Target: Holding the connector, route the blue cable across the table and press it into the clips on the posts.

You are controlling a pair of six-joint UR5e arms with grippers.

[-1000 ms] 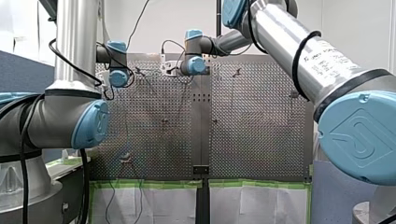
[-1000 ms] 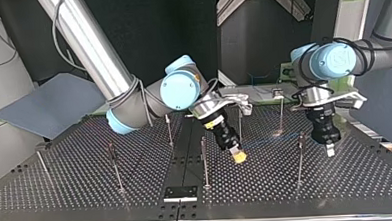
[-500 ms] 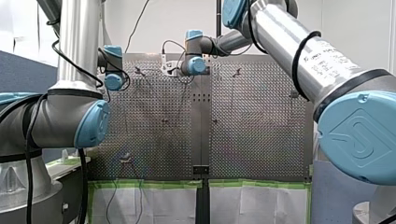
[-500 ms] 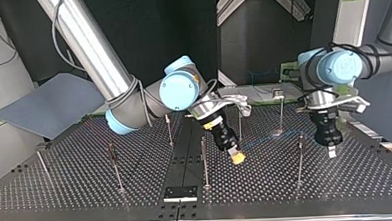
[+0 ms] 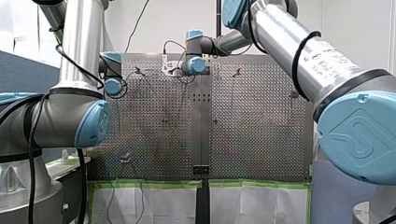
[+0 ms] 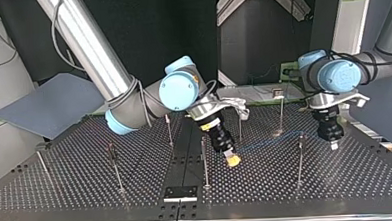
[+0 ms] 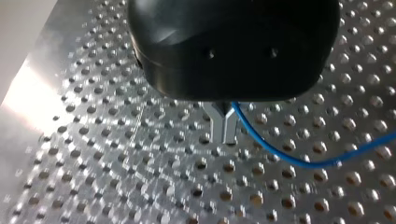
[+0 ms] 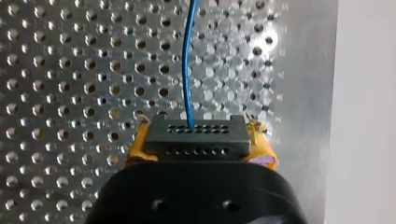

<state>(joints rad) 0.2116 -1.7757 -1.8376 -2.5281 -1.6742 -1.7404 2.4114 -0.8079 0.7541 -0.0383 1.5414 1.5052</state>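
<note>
- Right tool (image 6: 231, 160): its yellow pads clamp the black connector (image 8: 196, 137), held low over the desk (image 6: 77, 195) near its middle.
- Left tool (image 7: 225, 128): its metal fingers are pinched together, and the blue cable (image 7: 289, 158) comes out beside them. We judge it gripped there.
- Cable: it hangs between both tools, above the perforated surface.
- Done: we hold the connector and the cable.
- Left: routing looks barely begun. We see no clip on the posts (image 6: 205, 162) clearly seating the cable, so carrying it across and pressing it in are not yet done.
</note>
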